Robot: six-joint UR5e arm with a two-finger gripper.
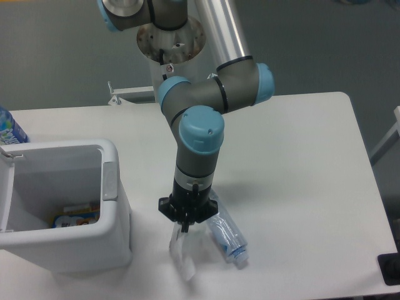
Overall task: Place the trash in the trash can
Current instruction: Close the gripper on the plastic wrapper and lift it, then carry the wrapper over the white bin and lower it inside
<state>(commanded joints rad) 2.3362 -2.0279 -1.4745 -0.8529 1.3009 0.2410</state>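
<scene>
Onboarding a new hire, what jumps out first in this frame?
The arm, mid-table, its pincer shut on the wrapper, which hangs below it near the front edge. Beside it on the right lies the crushed bottle; the white bin stands open at left.
</scene>
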